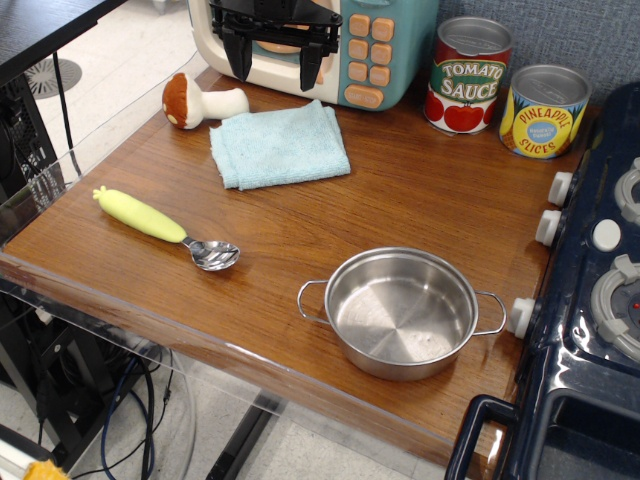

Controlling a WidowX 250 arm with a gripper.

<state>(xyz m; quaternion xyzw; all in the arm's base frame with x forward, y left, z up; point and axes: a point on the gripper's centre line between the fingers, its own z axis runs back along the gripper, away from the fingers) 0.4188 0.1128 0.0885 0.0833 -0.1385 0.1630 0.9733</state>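
Fingers (242, 58) apart, empty, above blue cloth (279, 144), near mushroom (200, 101).

**Gripper by the toy microwave**

The black gripper (275, 52) hangs at the table's (430, 205) back edge, fingers apart, in front of the toy microwave (390, 50). A folded blue cloth (280, 145) lies flat nearby. A toy mushroom (200, 102) lies on its side beside the cloth.

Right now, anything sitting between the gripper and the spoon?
Partly. The gripper hangs open at the back, before the toy microwave. The blue cloth and toy mushroom lie just below it, toward the spoon. Past them, bare wood.
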